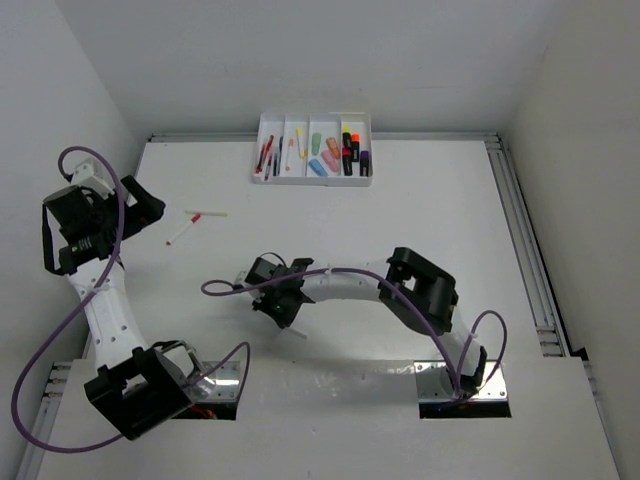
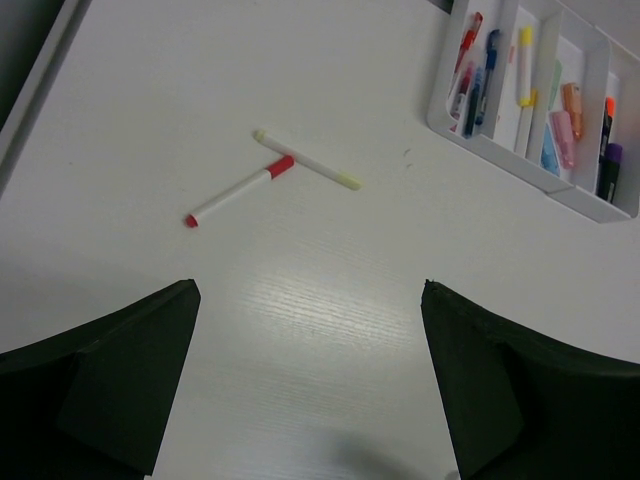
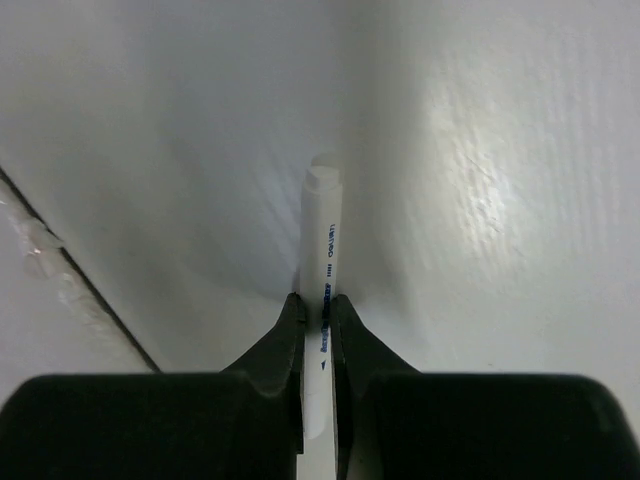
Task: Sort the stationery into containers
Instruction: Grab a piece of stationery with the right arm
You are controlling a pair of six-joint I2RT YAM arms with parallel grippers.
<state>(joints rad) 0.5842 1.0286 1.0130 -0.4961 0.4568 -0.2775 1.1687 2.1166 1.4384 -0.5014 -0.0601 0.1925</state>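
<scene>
White walls closed in a white surface (image 1: pixel 400 210) on three sides, with a metal rail (image 1: pixel 525 240) along its right edge. Two arms stood at the near edge, each trailing a purple cable (image 1: pixel 60 330).

One white tray (image 1: pixel 315 116) with four long compartments sat at the far edge, near the middle. Three pens lay outside it.

Two of them were on the surface at far left: a white pen with a red cap (image 2: pixel 240 190), its capped end touching a white pen with yellow tips (image 2: pixel 305 159). The third, a white pen with blue print (image 3: pixel 320 250), was pinched between the fingers of the right end effector (image 3: pixel 318 310), low over the near middle of the surface. The left end effector (image 2: pixel 310 290) hung spread wide, near the two loose pens and holding nothing.

From left to right, the tray's compartments held red and blue pens, white pens with yellow caps, pastel highlighters, and black-bodied highlighters tipped orange, yellow and purple. Their exact number was too small to count.
</scene>
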